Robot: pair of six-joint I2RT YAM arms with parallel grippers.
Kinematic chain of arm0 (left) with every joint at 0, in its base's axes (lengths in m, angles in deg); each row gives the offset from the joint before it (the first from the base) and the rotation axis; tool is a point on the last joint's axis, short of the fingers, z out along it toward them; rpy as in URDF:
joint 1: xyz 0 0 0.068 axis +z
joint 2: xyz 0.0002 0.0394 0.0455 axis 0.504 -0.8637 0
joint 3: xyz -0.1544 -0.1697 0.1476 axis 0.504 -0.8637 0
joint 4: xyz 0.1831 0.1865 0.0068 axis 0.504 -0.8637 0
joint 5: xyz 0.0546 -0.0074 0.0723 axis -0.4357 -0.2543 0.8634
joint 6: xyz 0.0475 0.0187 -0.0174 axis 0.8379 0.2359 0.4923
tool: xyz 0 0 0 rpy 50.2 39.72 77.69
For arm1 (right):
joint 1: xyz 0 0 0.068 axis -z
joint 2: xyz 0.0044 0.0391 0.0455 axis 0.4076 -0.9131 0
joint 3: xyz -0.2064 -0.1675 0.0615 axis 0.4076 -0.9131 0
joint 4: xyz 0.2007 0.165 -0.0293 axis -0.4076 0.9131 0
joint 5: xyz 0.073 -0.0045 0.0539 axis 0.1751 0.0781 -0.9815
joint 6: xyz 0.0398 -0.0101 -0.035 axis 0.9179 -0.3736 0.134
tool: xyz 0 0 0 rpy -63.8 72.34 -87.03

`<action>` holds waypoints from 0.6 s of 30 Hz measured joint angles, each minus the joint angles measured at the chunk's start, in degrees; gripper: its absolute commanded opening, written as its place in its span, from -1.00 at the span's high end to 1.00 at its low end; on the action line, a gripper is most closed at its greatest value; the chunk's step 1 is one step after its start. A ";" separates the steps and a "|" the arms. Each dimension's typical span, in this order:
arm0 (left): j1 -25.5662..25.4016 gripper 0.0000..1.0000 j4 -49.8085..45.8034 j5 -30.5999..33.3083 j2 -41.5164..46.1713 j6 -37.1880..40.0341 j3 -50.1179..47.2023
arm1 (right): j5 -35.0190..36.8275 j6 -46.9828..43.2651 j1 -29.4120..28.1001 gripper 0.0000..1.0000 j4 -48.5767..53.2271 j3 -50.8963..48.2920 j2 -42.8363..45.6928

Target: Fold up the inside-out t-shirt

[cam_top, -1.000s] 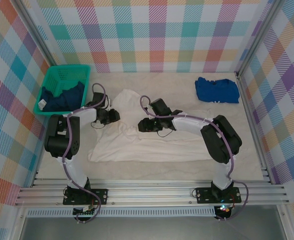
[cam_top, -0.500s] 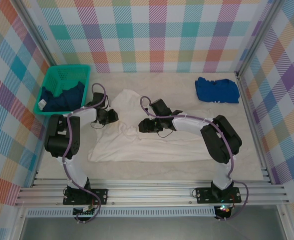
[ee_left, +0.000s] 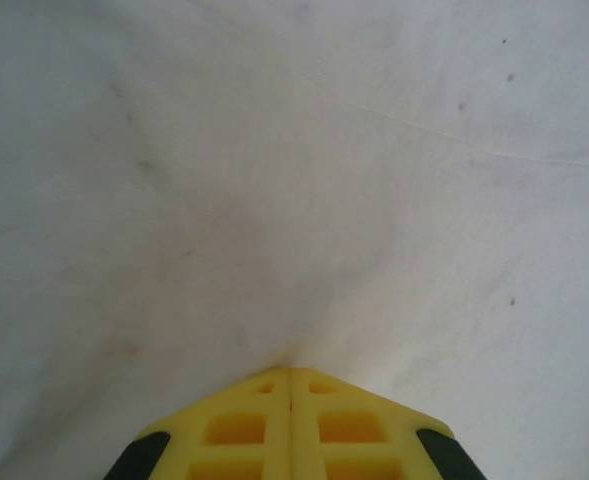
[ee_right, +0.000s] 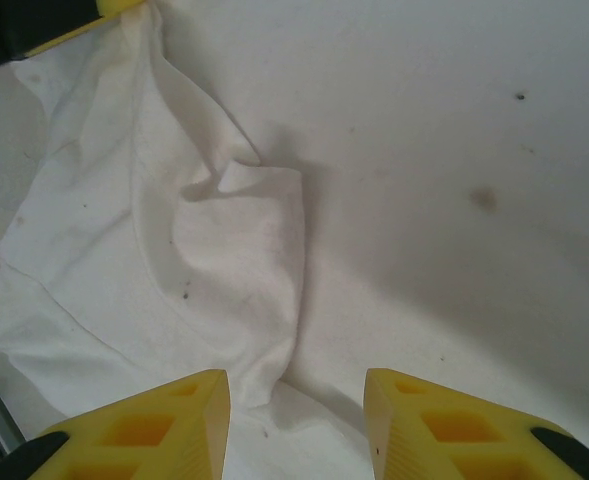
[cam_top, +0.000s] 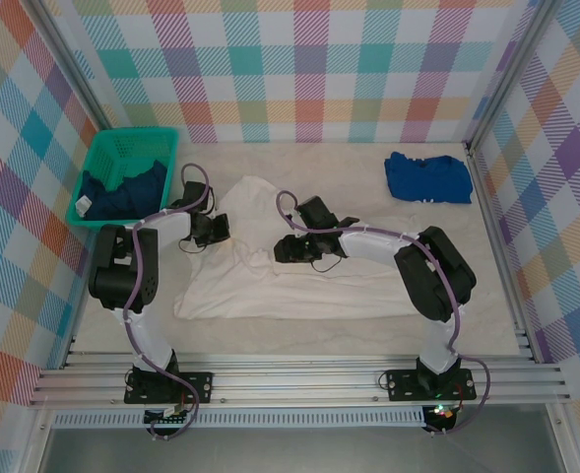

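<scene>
Cream table (cam_top: 319, 163) bears the inside-out t-shirt (cam_top: 299, 291); white tag (cam_top: 83, 205) in basket (cam_top: 132, 138), illegible.

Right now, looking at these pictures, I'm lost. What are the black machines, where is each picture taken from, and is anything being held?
These are two robot arms bolted at the near edge of a table, each ending in a two-finger gripper with yellow fingers. The wide picture comes from a fixed camera above and behind them. The close-ups come from cameras on the wrists, looking past each arm's own fingers. On the table lies a white t-shirt, rumpled. A folded blue shirt sits at the far right, and a green basket holding a dark garment at the far left. The left gripper is shut, and cloth puckers toward its tips, so it seems to pinch the t-shirt. The right gripper is open above a fold, holding nothing.
</scene>
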 measured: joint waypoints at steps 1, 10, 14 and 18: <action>0.07 0.91 -0.22 0.48 0.46 0.00 0.00 | 0.00 0.00 0.00 0.20 0.24 0.00 -0.09; 0.81 0.80 -0.42 3.21 4.28 -0.37 -0.61 | 0.46 -0.02 0.55 0.20 1.75 0.00 -0.11; 0.87 0.70 -0.42 4.20 3.67 -0.76 -0.46 | 1.09 -0.13 0.76 0.19 2.36 0.00 -0.09; 0.87 0.32 -0.42 7.39 3.56 -2.14 -0.31 | 3.56 -1.18 1.49 0.16 5.31 -0.66 1.03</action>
